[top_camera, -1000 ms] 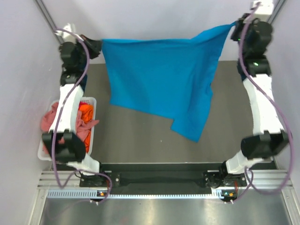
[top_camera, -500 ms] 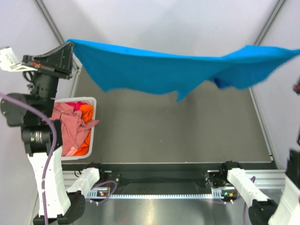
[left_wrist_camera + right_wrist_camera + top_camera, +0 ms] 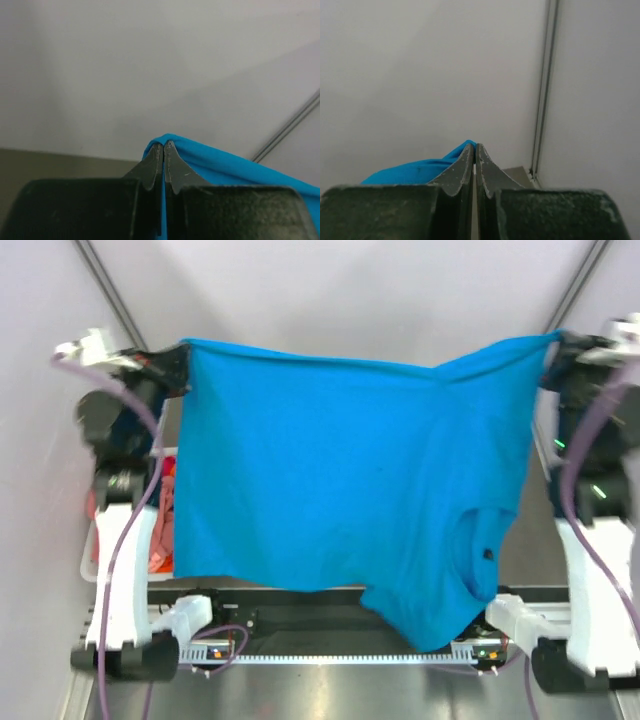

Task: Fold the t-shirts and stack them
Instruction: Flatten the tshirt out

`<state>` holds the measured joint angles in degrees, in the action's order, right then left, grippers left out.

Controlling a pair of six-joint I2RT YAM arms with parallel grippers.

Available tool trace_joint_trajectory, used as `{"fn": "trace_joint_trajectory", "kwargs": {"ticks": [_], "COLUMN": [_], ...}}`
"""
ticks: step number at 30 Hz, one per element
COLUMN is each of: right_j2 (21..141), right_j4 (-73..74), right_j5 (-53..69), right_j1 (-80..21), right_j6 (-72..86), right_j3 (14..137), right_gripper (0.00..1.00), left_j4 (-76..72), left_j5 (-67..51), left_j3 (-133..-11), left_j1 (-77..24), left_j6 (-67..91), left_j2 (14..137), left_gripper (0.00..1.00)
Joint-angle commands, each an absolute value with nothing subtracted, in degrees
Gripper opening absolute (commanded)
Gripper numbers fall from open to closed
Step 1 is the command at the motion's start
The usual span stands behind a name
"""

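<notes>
Hanging as a broad sheet in the top external view, the turquoise t-shirt [image 3: 340, 470] is stretched between the left end effector [image 3: 183, 368] and the right end effector [image 3: 553, 343], each clenched on one upper corner, so the cloth swings out toward the front of the table between them. A second ago it drooped from the same two corners with its lower edge slack near the surface [image 3: 170, 435]. Half a second ago it was hanging down, and now it has swung up and out into a flat, open panel. That suggests a shake-out to spread the garment before laying it down. One patch below the right end effector is still bunched around a curled opening, sleeve or neck I cannot tell, and sags lower than the rest, so it probably needs smoothing. Below the left end effector, partly hidden by the cloth, sits the white basket [image 3: 90, 560] with salmon and orange t-shirts [image 3: 160, 530] inside, so folding has hardly begun. In the left wrist view the left end effector [image 3: 163, 146] is pinched tight on a blue fold, with the t-shirt [image 3: 225, 167] trailing off to its right. In the right wrist view the right end effector [image 3: 474, 147] is likewise squeezed on a cloth tip, and the t-shirt [image 3: 415, 172] runs away to its left.
</notes>
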<state>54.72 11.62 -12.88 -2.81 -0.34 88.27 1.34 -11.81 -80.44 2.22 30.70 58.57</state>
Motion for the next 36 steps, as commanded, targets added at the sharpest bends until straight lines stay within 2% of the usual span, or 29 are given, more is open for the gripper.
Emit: {"fn": "trace_joint_trajectory", "kwargs": {"ticks": [1,5,9,11,14,18,23,28,36], "right_j2": [61.86,71.96,92.39,99.89,116.92,127.50,131.57,129.30,112.51], "right_j4": [1.79,-16.11,-21.18,-20.22,-14.61,-7.13,-6.68,-3.88,-5.98], "right_j5": [-11.43,-9.41,-6.42,-5.63,-4.84,-2.90,-2.90,-4.04,-3.79], "right_j1": [-2.02,-2.02,-1.93,-1.93,-1.93,-1.76,-1.67,-1.58,-1.76], "right_j6": [-1.32,-0.35,2.02,2.90,4.30,6.76,9.31,11.33,16.87], "right_j3": [74.94,65.40,68.89,76.09,89.00,105.52,110.82,110.22,88.35], "right_gripper": [0.00,0.00,0.00,0.00,0.00,0.00,0.00,0.00,0.00], "left_j4": [-6.49,-13.96,-17.66,-18.54,-17.23,-16.52,-17.23,-16.88,-12.93], "left_j5": [-8.09,-9.05,-9.24,-9.14,-9.84,-10.46,-12.21,-14.67,-23.53], "left_j3": [-73.58,-70.49,-76.26,-80.05,-92.67,-103.76,-116.25,-120.76,-120.24], "left_j1": [2.46,2.37,2.55,2.46,2.63,2.64,2.81,3.51,7.11], "left_j6": [27.08,25.75,23.56,22.15,20.57,19.77,20.92,22.23,26.01], "left_j2": [67.83,81.00,99.87,106.40,121.32,131.28,140.69,143.61,143.09], "left_gripper": [0.00,0.00,0.00,0.00,0.00,0.00,0.00,0.00,0.00]}}
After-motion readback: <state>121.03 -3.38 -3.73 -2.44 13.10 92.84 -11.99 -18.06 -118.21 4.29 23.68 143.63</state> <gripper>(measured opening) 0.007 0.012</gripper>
